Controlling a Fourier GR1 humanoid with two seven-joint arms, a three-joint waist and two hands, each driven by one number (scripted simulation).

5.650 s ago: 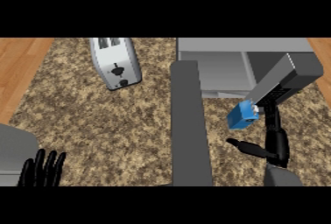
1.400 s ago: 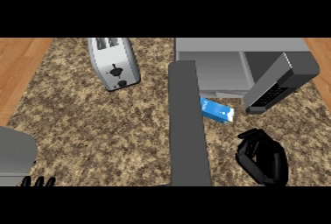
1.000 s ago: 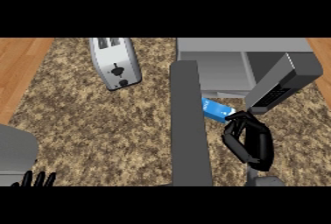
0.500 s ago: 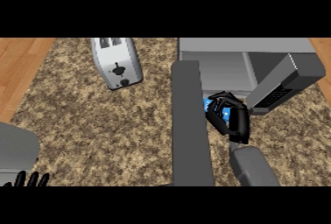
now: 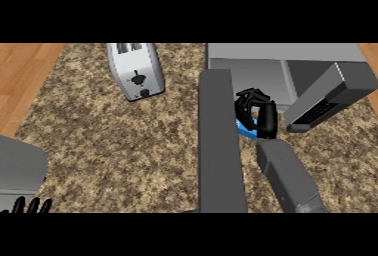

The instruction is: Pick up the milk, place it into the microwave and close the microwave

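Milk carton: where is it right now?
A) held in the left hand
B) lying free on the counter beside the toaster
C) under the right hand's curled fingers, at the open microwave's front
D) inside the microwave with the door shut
C: a strip of the blue milk carton shows under the right hand, whose fingers curl above it beside the microwave, its door swung open.
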